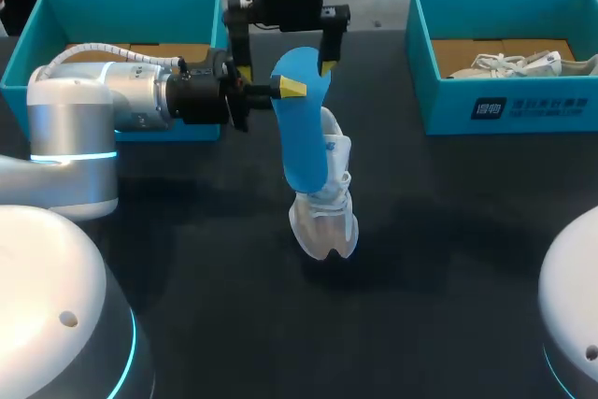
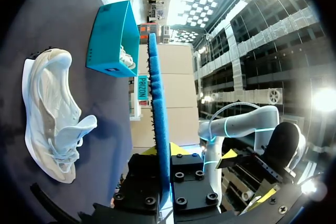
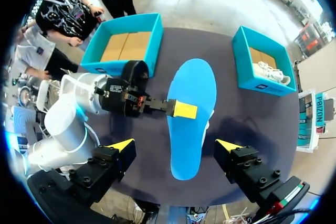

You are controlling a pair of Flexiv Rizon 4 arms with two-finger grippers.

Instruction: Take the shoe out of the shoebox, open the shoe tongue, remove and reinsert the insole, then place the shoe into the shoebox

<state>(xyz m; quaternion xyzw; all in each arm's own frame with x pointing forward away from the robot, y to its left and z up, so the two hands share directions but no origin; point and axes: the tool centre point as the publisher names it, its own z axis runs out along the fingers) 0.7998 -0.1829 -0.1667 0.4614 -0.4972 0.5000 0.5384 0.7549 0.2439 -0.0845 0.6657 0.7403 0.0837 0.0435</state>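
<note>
My left gripper [image 1: 290, 89] is shut on the edge of a blue insole [image 1: 304, 147] and holds it in the air over the table's middle. In the left wrist view the insole [image 2: 159, 103] runs edge-on out from between the left gripper [image 2: 164, 153]. Below it, a white shoe [image 1: 327, 207] lies on the dark table, toe toward the front; beside the insole it shows as the shoe [image 2: 50, 114] on its side. My right gripper [image 1: 285, 67] hangs open above the insole's far end. From above, the right gripper [image 3: 174, 144] straddles the insole [image 3: 191, 77] without touching it.
An open teal shoebox [image 1: 56, 16] with a bare cardboard floor stands at the back left, behind my left arm. A second teal shoebox [image 1: 505, 105] at the back right holds another white shoe [image 1: 519, 63]. The dark table [image 1: 448, 259] spreads toward the front.
</note>
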